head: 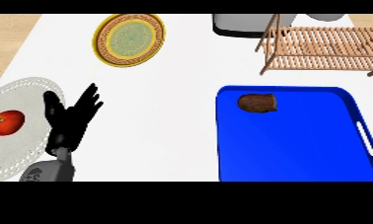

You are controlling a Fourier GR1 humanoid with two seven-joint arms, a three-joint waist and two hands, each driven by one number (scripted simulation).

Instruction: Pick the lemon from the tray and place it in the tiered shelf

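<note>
tray [291,149], smooth blue rectangle, holds rough brown lump [257,103].

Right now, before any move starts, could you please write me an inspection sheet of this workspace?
Surface: white counter, flat.
Job's things: blue tray at the right holds one brown rounded item near its far left corner; no yellow lemon seen. The wooden tiered shelf stands beyond the tray.
Clutter: yellow patterned plate at the far left; white plate at the left edge with a red fruit on it; grey appliance behind the shelf.
Hands: left hand open, fingers up, resting at the white plate's right edge; right hand not in view.
Cables: nothing seen.
Surroundings: wooden floor past the counter's far left corner.
</note>
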